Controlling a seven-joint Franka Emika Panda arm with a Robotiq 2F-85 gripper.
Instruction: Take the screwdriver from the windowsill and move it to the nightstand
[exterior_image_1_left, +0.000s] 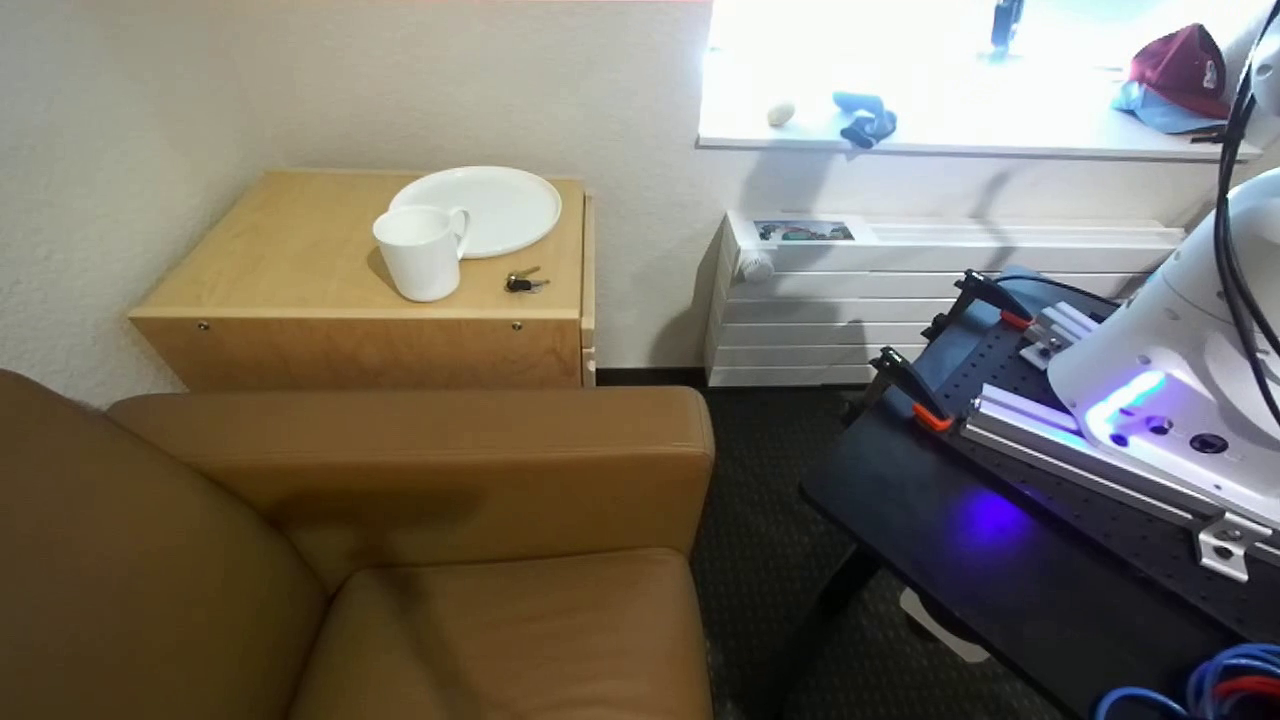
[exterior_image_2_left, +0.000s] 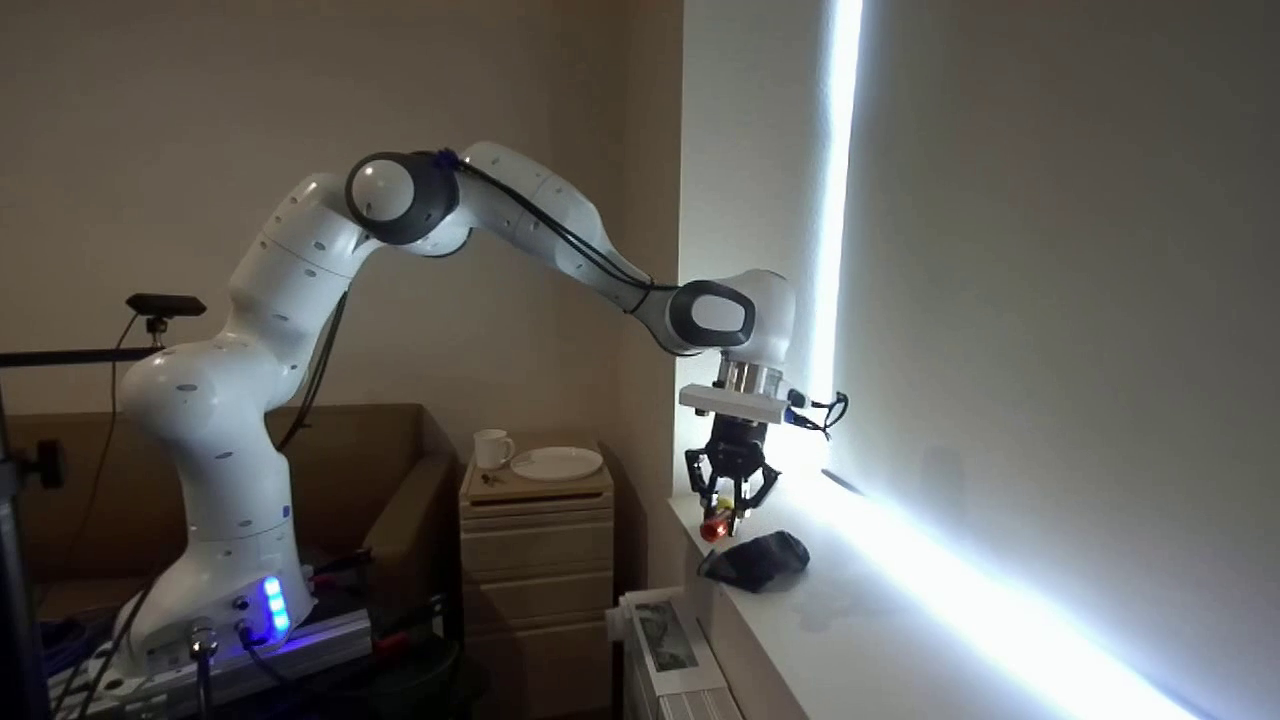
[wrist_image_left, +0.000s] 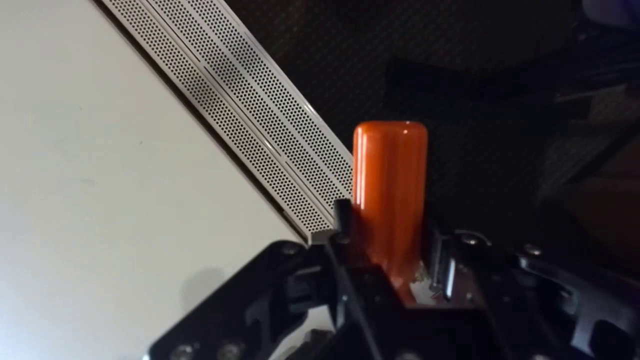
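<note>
The black gripper (exterior_image_2_left: 725, 520) has its two fingers closed around the screwdriver (wrist_image_left: 390, 175), gripping it by the glossy orange handle; I cannot make out the shaft. Gripper and tool hang over the white windowsill (exterior_image_2_left: 830, 640), at the end of a white robot arm (exterior_image_2_left: 290, 265). On the sill, in an exterior view, lie a crumpled bluish cloth (exterior_image_1_left: 868, 120), a small pale round object (exterior_image_1_left: 781, 113) near it and, well apart from both, a maroon cap (exterior_image_1_left: 1178, 70). Below the sill is a white radiator (exterior_image_1_left: 900, 285). Farther out stands the light wooden nightstand (exterior_image_1_left: 290, 240), bearing a white plate (exterior_image_1_left: 505, 210), a white mug (exterior_image_1_left: 420, 262) just beside the plate and a small bunch of keys (exterior_image_1_left: 523, 283). A brown leather sofa (exterior_image_1_left: 450, 435) sits next to the nightstand.
</note>
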